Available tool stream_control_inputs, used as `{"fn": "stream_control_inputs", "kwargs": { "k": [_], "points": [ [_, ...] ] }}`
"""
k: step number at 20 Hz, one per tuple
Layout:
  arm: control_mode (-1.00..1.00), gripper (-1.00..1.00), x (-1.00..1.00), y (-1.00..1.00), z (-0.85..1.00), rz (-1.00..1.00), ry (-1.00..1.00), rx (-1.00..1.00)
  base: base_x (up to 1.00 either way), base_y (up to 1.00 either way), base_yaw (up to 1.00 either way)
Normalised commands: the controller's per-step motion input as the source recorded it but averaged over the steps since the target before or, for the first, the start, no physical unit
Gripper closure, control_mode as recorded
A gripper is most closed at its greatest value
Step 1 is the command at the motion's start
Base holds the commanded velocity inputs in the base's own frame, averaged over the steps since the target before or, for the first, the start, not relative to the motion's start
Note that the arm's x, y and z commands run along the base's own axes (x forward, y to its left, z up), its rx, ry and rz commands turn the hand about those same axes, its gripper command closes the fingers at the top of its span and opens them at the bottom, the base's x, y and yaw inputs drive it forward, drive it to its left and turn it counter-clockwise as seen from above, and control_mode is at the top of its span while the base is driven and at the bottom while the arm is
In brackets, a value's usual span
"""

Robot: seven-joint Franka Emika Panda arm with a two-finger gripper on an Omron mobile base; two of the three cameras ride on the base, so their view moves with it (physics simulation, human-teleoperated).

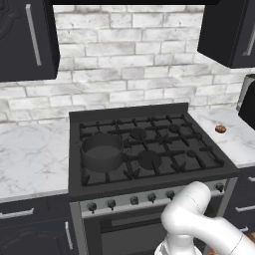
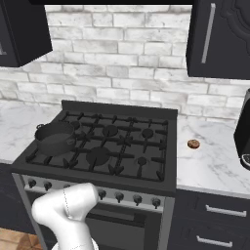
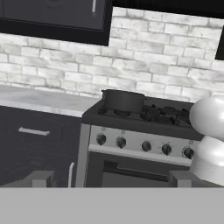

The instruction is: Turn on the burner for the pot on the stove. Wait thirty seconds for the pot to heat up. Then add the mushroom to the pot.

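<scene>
The black stove (image 1: 149,112) stands between marble counters, with a row of dark knobs (image 3: 146,146) on its silvery front strip. On its front-left grate sits the dark grey pot (image 1: 102,152) (image 2: 55,137) (image 3: 124,100), which hides the burner beneath it. The small brown mushroom (image 1: 220,129) (image 2: 193,144) lies on the right counter, well apart from the pot. My gripper (image 3: 111,181) hangs low in front of the stove, some way back from the knobs. It faces the oven front, open wide with nothing between its fingertips (image 3: 41,178).
Dark wall cabinets (image 1: 25,40) hang above both counters. A black appliance (image 2: 242,132) stands at the far right of the right counter. Dark base cabinets with silver handles (image 3: 33,131) flank the oven. My white arm (image 1: 199,219) rises in front of the stove.
</scene>
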Motion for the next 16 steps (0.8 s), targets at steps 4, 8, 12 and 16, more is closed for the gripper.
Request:
{"fn": "stream_control_inputs", "kwargs": {
  "k": [4, 8, 12, 16],
  "points": [
    [-1.00, -1.00, -0.16, -0.02, -0.35, 0.00, -0.13, 0.01, 0.00, 0.00, 0.00],
    [-1.00, -1.00, -0.04, -0.03, -0.28, 0.00, -0.10, 0.02, 0.00, 0.00, 0.00],
    [-1.00, -1.00, 0.00, -0.05, -0.21, 0.00, -0.06, 0.02, 0.00, 0.00, 0.00],
    [-1.00, -1.00, 0.03, -0.03, -0.11, 0.03, -0.03, 0.00, 0.00, 0.00, 0.00]
  ]
}}
